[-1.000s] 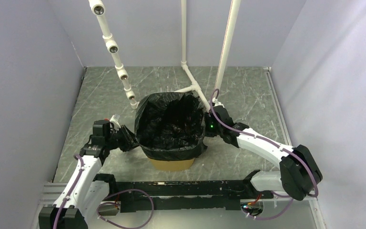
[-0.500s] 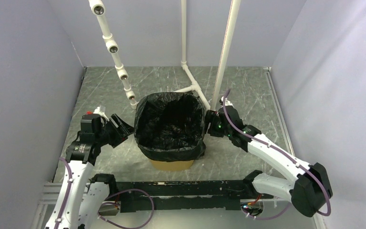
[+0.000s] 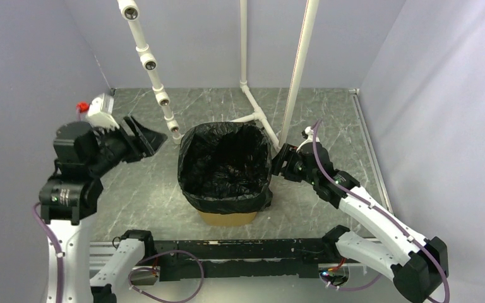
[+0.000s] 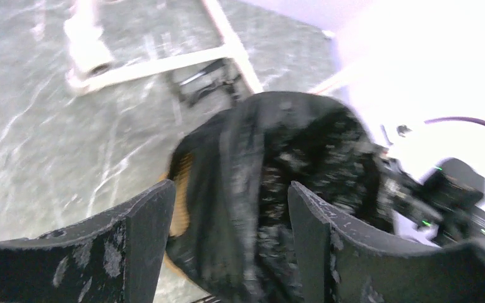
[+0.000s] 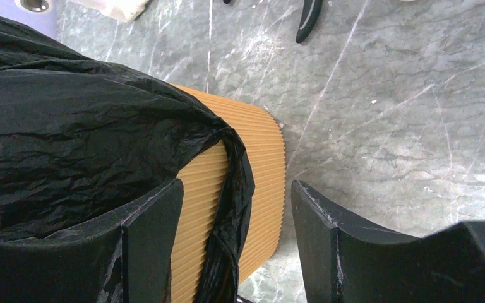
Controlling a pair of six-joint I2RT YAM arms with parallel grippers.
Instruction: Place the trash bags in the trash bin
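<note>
The trash bin (image 3: 227,218) stands mid-table, yellow-orange, with the black trash bag (image 3: 226,165) lining it and folded over its rim. My left gripper (image 3: 144,136) is raised left of the bin, well clear of it, open and holding nothing. In the left wrist view, the blurred bag (image 4: 271,158) and a strip of bin wall (image 4: 180,202) lie beyond the open gripper (image 4: 230,243). My right gripper (image 3: 281,163) sits just off the bin's right side, open. Its wrist view shows the ribbed bin wall (image 5: 262,158) and a twisted bag edge (image 5: 230,208) between the spread gripper (image 5: 237,249), untouched.
A white pipe frame (image 3: 256,115) stands right behind the bin. A slanted pipe with fittings (image 3: 155,79) comes down at its back left. Grey walls close in the marbled table (image 3: 328,120) on three sides. A black rail (image 3: 227,250) runs along the near edge.
Both grippers opened and let go of the bag's rim. The left arm rose and swung away to the back left. The right gripper drew back a little to the right.
</note>
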